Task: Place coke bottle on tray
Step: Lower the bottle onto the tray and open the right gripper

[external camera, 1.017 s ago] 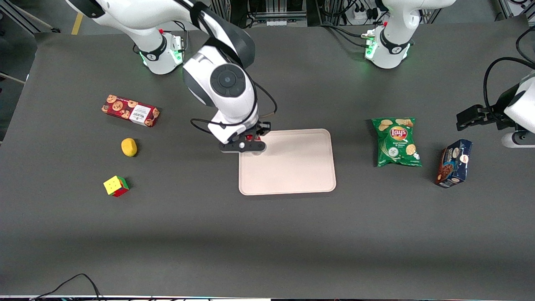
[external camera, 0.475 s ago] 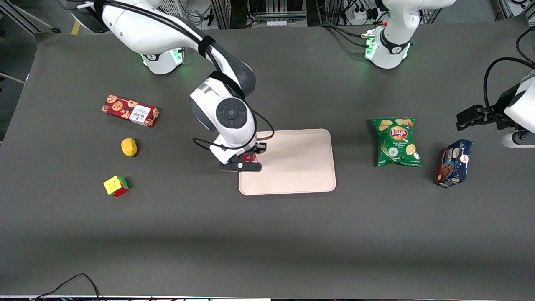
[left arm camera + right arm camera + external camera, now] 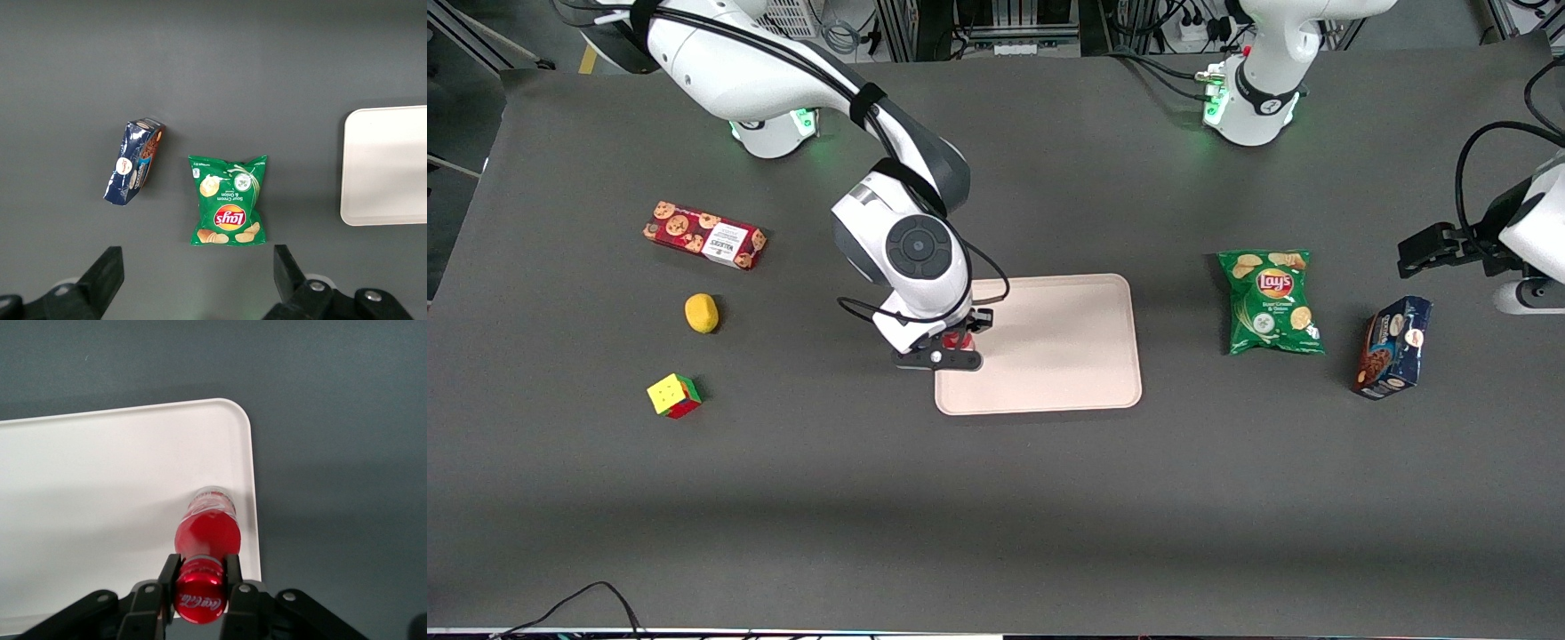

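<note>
- I judge I'm in the placing step: the right arm's black two-finger gripper [image 3: 200, 577] holds the small slim red coke bottle with the red cap [image 3: 207, 537] over the large flat pale pinkish-beige tray [image 3: 100, 493], just inside the rim on the working arm's side.
- In the right wrist view the bottle hangs upright with its clear base low over the tray floor, beside a rounded corner. I cannot tell whether the base is touching the tray.
- The fingers [image 3: 231, 573] are narrowly set, pinching the bottle's neck just under the cap from both sides. Nothing else touches them.
- From the front view the gripper [image 3: 958, 342] sits over the tray [image 3: 1067, 356] edge, the bottle [image 3: 959, 338] mostly hidden by the wrist.
- Next, I'd say, the call is a gentle opening of the fingers and a vertical lift.
- The bottle is tall and slim and stands close to the rim, so I'd expect any sideways drag on release to tip it.
</note>
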Action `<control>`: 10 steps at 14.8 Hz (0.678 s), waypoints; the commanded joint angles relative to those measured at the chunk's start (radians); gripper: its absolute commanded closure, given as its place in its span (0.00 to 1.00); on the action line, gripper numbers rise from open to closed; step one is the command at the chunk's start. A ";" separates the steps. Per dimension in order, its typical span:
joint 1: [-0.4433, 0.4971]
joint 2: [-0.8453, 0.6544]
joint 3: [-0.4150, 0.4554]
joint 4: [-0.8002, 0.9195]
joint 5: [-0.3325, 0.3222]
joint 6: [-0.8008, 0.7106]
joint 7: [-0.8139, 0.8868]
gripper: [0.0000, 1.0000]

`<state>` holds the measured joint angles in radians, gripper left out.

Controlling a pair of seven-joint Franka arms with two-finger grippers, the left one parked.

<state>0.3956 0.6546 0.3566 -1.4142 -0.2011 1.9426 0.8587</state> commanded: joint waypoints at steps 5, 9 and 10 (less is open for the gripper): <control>0.014 -0.003 -0.002 0.009 -0.047 0.016 0.083 0.00; -0.038 -0.093 0.007 0.009 -0.020 0.003 0.079 0.00; -0.070 -0.124 0.015 0.008 0.000 -0.007 0.072 0.00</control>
<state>0.3889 0.6334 0.3567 -1.3941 -0.2181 1.9609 0.9149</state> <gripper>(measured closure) 0.000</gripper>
